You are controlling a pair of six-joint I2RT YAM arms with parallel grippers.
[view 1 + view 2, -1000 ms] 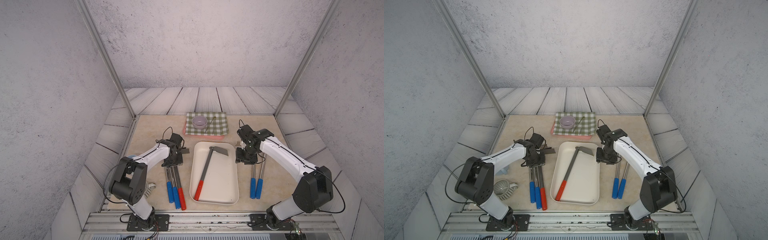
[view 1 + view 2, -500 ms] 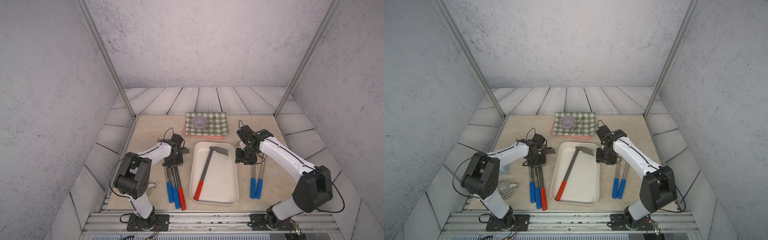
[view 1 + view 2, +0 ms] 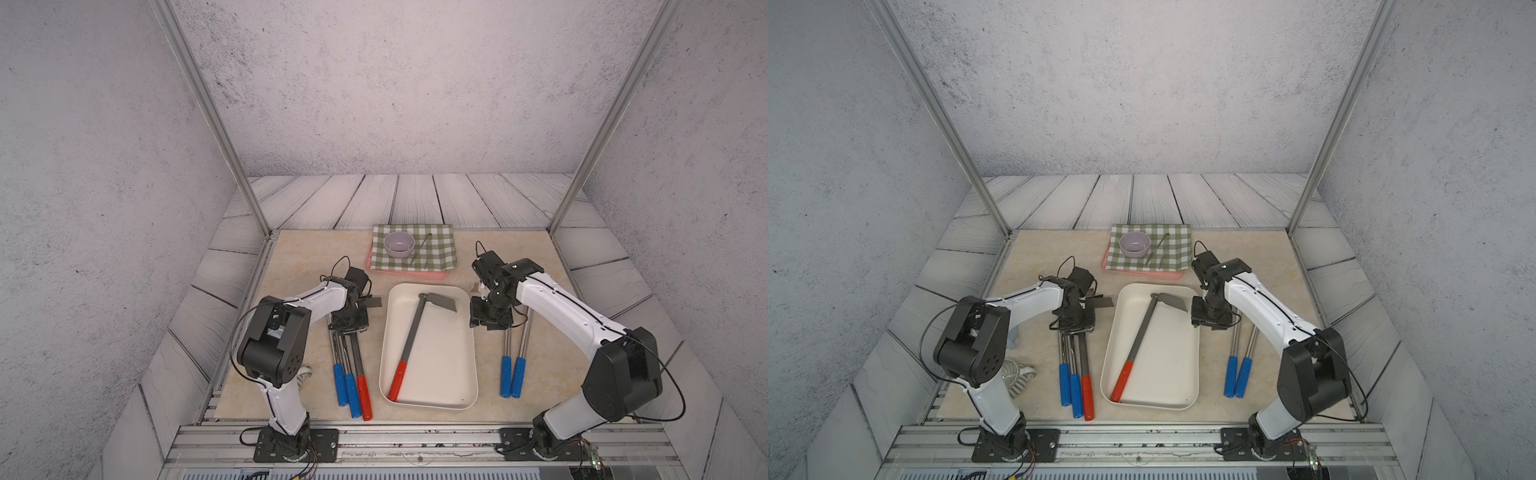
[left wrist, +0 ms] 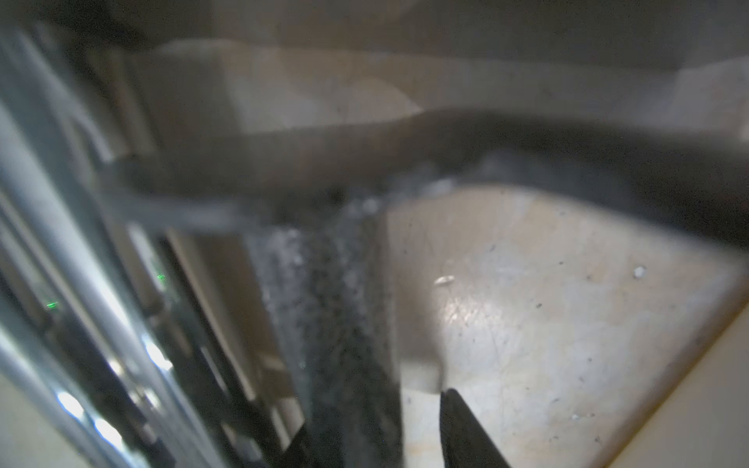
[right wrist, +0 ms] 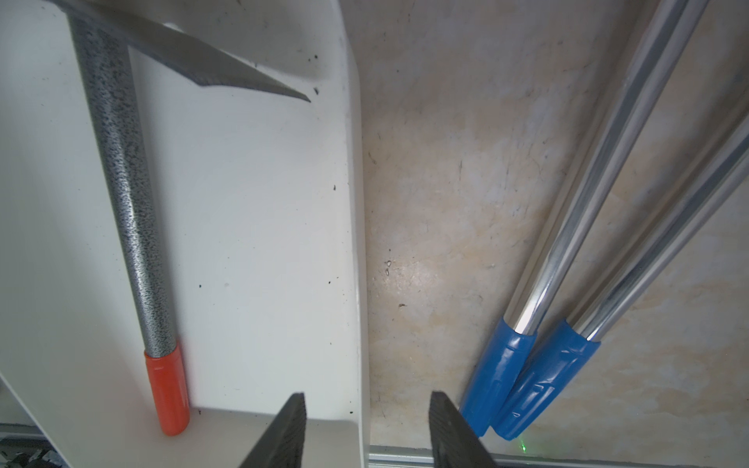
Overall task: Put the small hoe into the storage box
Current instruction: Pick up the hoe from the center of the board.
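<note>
Two blue-handled tools (image 3: pixel 340 384) lie left of the small hoe (image 3: pixel 358 357), which rests on the table (image 3: pixel 299 266) just left of the storage box (image 3: pixel 440 365), long axis near-to-far, red grip near, blade at the far end pointing right at the box. Down over its shaft near the far end sits the left gripper (image 3: pixel 349 326), jaws apart either side of it and not clamped as far as the blurred wrist view tells. A second hoe (image 3: pixel 409 340) lies in the box, and the right gripper (image 3: pixel 490 322) hangs at the box's right wall, jaws apart, empty, so the left arm is nearer.
</note>
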